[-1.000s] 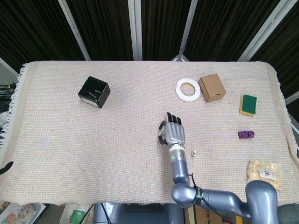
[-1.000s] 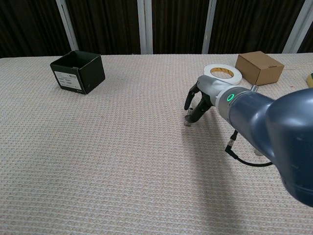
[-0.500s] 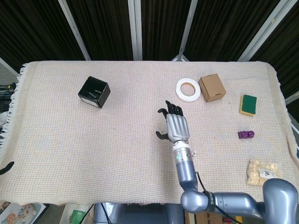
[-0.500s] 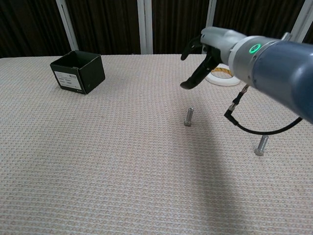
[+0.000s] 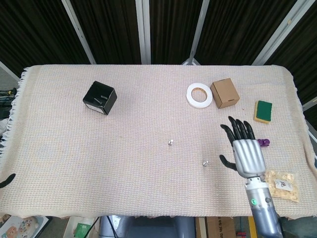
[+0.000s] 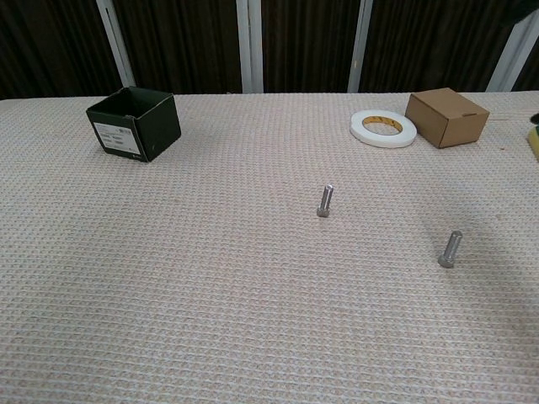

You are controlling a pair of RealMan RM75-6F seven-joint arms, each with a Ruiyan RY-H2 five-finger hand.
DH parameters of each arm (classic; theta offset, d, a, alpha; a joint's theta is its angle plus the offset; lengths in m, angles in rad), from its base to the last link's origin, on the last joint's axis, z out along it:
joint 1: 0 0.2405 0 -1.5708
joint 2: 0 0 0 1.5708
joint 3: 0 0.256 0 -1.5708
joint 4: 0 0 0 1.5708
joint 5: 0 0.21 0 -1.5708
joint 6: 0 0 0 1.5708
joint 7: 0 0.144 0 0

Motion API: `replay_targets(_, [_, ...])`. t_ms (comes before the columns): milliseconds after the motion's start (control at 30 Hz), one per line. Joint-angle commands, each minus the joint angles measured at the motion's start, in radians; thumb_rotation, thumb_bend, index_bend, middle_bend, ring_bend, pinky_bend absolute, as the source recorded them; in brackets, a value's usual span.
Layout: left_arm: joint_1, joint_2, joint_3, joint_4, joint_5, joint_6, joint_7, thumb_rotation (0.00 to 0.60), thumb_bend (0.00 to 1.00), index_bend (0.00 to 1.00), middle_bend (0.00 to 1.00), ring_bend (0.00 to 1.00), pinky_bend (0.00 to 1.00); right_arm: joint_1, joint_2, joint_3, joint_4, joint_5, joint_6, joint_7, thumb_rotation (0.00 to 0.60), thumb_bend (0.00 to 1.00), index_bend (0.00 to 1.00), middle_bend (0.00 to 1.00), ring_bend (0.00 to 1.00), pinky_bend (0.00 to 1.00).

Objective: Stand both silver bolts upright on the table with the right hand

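Two silver bolts, both standing head-down on the desk.

We list the near bolt [image 6: 450, 249] at right and the far bolt [image 6: 325, 200] mid-desk, well apart, each resting on its head with the shank up, slightly tilted. We judge them small, stiff, smooth, easily toppled; best pinched on the shank near the top. Our right hand [image 5: 246, 150] hovers right of the near bolt, fingers [image 5: 237, 130] spread, holding nothing; left hand just showing at the left edge. Beyond: tape roll [image 6: 383, 127], brown box [image 6: 446, 116], black box [image 6: 135, 123].

silver bolts [image 6: 326, 201], black box [image 6: 135, 123], white tape [image 6: 383, 128].
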State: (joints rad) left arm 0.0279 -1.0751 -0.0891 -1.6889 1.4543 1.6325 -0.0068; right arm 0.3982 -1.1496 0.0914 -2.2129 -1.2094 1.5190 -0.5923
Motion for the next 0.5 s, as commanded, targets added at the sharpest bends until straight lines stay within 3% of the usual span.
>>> replay_targets(33, [0.002,-0.001,0.002,0.0,0.003,0.003,0.001,0.6,0.15,0.18,0.12,0.0,0.05,-0.199,0.105,-0.192,0.125,-0.258,0.097,0.197,0.6,0.23,0.16,0.0,0.0,0.0])
replay_targets(167, [0.005,0.004,0.004,0.001,0.003,0.002,-0.006,0.6,0.15,0.18,0.12,0.0,0.05,-0.263,0.08,-0.218,0.231,-0.283,0.132,0.215,0.6,0.23,0.14,0.0,0.0,0.0])
replay_targets(500, [0.005,0.012,0.006,0.001,-0.001,-0.008,-0.014,0.6,0.15,0.18,0.12,0.0,0.05,-0.328,0.023,-0.19,0.354,-0.281,0.152,0.238,0.6,0.23,0.1,0.0,0.0,0.0])
